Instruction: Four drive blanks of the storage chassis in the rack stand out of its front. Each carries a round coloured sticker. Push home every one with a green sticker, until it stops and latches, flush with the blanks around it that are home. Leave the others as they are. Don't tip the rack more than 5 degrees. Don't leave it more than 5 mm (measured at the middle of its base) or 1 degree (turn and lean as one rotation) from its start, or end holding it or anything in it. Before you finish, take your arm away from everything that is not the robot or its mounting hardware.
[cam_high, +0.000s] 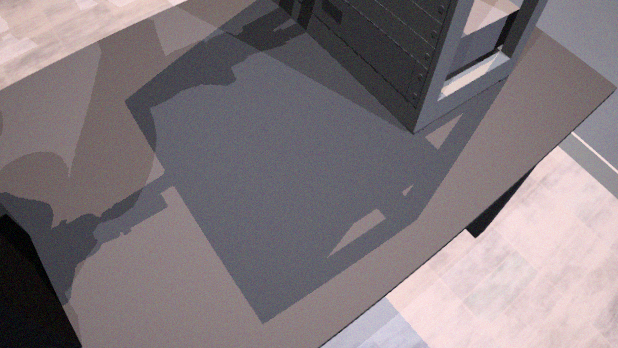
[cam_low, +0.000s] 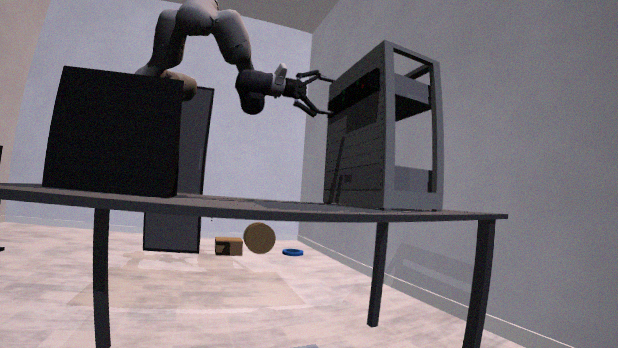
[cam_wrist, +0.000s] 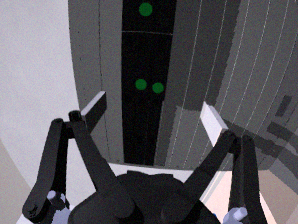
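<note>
The green-stickered blanks (cam_wrist: 141, 84) sit in the rack's (cam_low: 385, 125) (cam_wrist: 112, 60) (cam_high: 425, 90) dark upper bay, probably light, stiff sliders wanting a straight fingertip push beside each sticker, no grasp. The claw (cam_low: 331, 97) (cam_wrist: 154, 104), spread wide, faces them.

Plain pale walls around a dark table
Beyond and below the pincer, a box (cam_low: 229, 247), a round brown disc (cam_low: 259, 238) and a blue ring (cam_low: 285, 253) sit near the blue-grey wall (cam_low: 255, 150); shadows cross the tabletop (cam_high: 165, 280) (cam_low: 280, 209).
</note>
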